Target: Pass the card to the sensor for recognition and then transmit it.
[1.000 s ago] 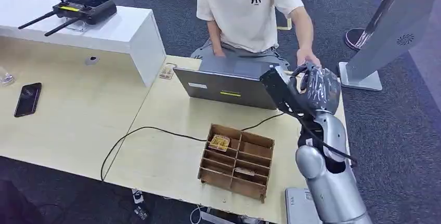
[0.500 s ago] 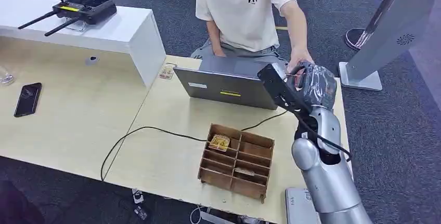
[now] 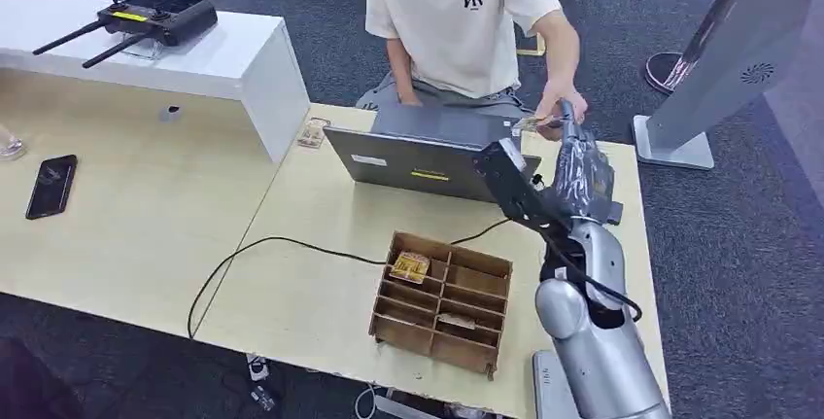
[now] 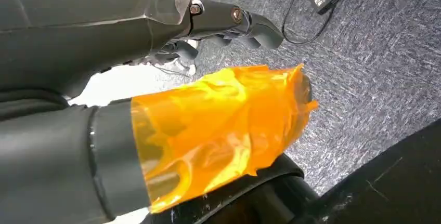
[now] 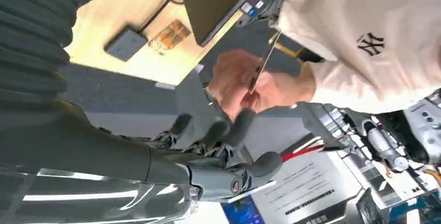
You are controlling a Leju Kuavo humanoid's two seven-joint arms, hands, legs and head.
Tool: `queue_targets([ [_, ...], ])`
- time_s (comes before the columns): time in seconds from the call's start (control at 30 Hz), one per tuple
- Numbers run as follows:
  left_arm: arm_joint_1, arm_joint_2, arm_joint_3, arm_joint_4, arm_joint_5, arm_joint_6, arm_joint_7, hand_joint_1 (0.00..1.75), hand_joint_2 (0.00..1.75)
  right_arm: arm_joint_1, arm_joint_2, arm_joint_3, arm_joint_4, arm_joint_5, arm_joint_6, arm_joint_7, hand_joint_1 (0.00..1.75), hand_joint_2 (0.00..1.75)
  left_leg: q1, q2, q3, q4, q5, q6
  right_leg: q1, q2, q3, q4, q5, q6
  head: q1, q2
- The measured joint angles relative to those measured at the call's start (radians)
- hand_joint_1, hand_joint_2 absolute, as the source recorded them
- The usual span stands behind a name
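Card (image 3: 532,123) sits pinched in the person's hand (image 3: 562,108) at one o'clock, beyond the laptop (image 3: 428,152) on the bench (image 3: 311,283). Right hand (image 3: 579,171) reaches below it, fingers (image 5: 208,130) spread, holding nothing. Left hand (image 4: 156,21): idle over the carpet.

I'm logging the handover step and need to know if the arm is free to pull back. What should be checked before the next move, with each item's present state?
1. Card in the person's hand: ok, pinched there in the right wrist view.
2. Right hand holds nothing: ok, its fingers are spread with nothing between them.
3. Card free of the robot's fingers: ok, it sits clear above them in the right wrist view.
4. Laptop clear of the arm's way back: cannot tell, the wrist camera overlaps its lid in the head view.
5. Left hand idle: ok, hanging over the carpet.
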State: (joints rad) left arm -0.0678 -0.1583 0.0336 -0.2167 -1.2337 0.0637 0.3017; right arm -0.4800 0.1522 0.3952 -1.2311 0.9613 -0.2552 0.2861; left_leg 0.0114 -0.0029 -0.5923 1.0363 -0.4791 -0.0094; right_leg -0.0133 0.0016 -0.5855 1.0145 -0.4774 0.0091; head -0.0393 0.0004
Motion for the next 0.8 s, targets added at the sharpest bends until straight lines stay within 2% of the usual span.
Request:
queue_targets([
  [0.13, 0.011, 0.0, 0.007, 0.0, 0.015, 0.019, -0.005, 0.0, 0.0, 0.075, 0.013, 0.0, -0.071, -0.103, -0.035, -0.07, 0.0, 1.75, 0.0, 0.0, 0.0, 0.0, 0.0, 0.0, 0.0, 0.0, 0.0, 0.0, -0.001, 0.0, 0.0, 0.0],
  [0.37, 0.036, -0.001, 0.037, 0.0, 0.039, 0.058, -0.026, 0.0, 0.0, 0.233, 0.018, 0.0, -0.218, -0.444, -0.103, -0.258, 0.0, 1.75, 0.0, 0.0, 0.0, 0.0, -0.001, 0.0, 0.0, 0.0, 0.0, 0.0, -0.001, 0.0, 0.0, 0.0],
  [0.47, 0.048, -0.001, 0.055, 0.0, 0.053, 0.075, -0.035, 0.0, 0.0, 0.317, 0.011, -0.003, -0.287, -0.617, -0.089, -0.337, 0.0, 1.75, 0.0, 0.0, 0.0, 0.0, -0.001, 0.0, 0.0, 0.0, 0.0, 0.0, -0.001, 0.0, 0.0, 0.0],
  [0.63, 0.06, -0.017, 0.085, 0.0, 0.07, 0.12, -0.012, 0.0, 0.0, 0.473, -0.008, -0.032, -0.389, -0.87, 0.003, -0.423, 0.0, 1.75, 0.0, -0.001, 0.0, 0.0, -0.002, 0.0, 0.0, -0.001, 0.0, -0.001, -0.001, 0.001, 0.0, 0.0],
  [0.67, 0.062, -0.02, 0.091, 0.0, 0.072, 0.128, -0.009, 0.0, 0.0, 0.504, -0.014, -0.039, -0.404, -0.919, 0.019, -0.444, 0.0, 0.0, 0.0, -0.001, 0.0, 0.0, -0.002, 0.0, 0.0, -0.001, 0.0, -0.001, -0.001, 0.001, 0.0, 0.0],
  [0.8, 0.066, -0.031, 0.113, 0.0, 0.086, 0.145, -0.011, 0.0, 0.0, 0.624, -0.042, -0.057, -0.45, -1.083, 0.095, -0.518, 0.0, 0.0, 0.0, -0.001, -0.001, 0.0, -0.003, 0.001, 0.0, -0.001, 0.0, -0.001, -0.002, 0.001, 0.0, 0.0],
])
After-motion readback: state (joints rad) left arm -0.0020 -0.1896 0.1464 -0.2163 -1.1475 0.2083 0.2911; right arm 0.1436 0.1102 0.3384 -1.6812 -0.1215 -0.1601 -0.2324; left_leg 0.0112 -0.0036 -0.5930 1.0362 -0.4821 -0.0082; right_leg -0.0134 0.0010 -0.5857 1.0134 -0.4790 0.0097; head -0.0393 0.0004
